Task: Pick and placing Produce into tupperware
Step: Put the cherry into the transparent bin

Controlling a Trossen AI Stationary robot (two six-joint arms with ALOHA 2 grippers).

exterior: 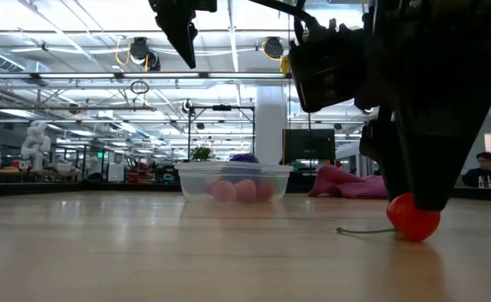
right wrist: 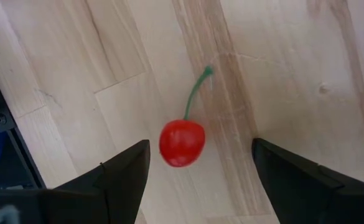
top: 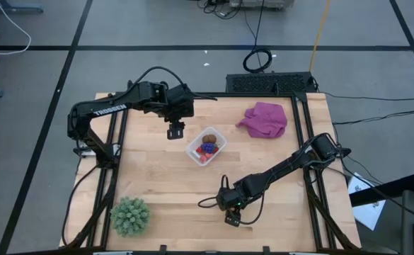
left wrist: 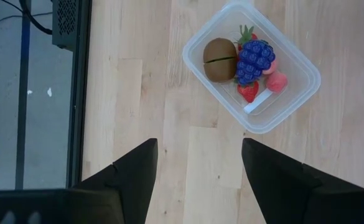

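The clear tub [top: 220,136] stands mid-table on its base. In the left wrist view the tub [left wrist: 294,106] holds a brown oval [left wrist: 219,60], a purple-blue grape bunch [left wrist: 254,61], a strawberry [left wrist: 248,91] and a pink piece [left wrist: 276,81]. My left gripper [top: 175,131] [left wrist: 199,146] hangs open above the table, just left of the tub. A red cherry [right wrist: 182,143] [exterior: 413,220] with a green stem lies on the wood near the table's near edge. My right gripper [top: 233,216] [right wrist: 200,144] is low over it, open, one finger on either side without touching.
A magenta-purple cloth [top: 265,118] lies crumpled at the far right of the table. A green spiky ball plant [top: 130,215] sits at the near left corner. Bare wood runs between the cherry and the tub. A person [exterior: 484,170] shows far behind the table.
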